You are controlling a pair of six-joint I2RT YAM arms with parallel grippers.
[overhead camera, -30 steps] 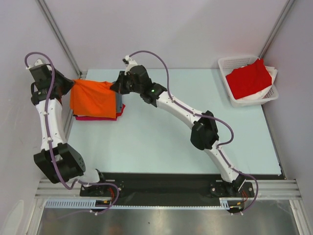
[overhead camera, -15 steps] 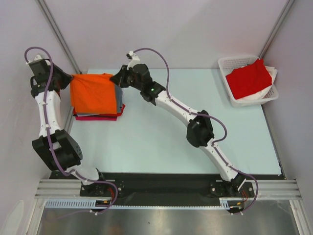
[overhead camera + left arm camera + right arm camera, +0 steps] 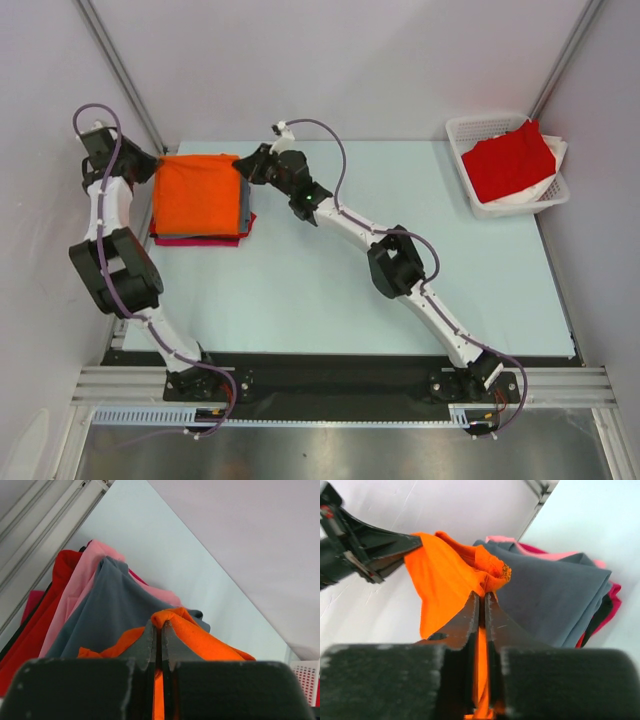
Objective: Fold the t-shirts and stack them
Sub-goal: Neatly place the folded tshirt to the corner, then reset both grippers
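Observation:
The folded orange t-shirt (image 3: 197, 194) hangs from both grippers over the stack at the table's far left. Under it show the grey t-shirt (image 3: 243, 203) and the magenta t-shirt (image 3: 200, 241). My left gripper (image 3: 152, 172) is shut on the orange shirt's far-left corner (image 3: 172, 617). My right gripper (image 3: 240, 166) is shut on its far-right corner (image 3: 487, 577). In the left wrist view the grey t-shirt (image 3: 107, 607), a pink layer (image 3: 85, 577) and a red layer (image 3: 45, 600) lie beneath. A red t-shirt (image 3: 508, 160) rests in the white basket (image 3: 472, 130) at far right.
The back wall and a metal frame post (image 3: 120, 70) stand close behind the stack. The left wall is right beside my left arm (image 3: 105, 225). My right arm (image 3: 400, 265) stretches diagonally across the pale table (image 3: 330, 300).
Both grippers have moved toward the back wall with the orange shirt, pulling it flat and square over the stack. Both arms have stretched out further.

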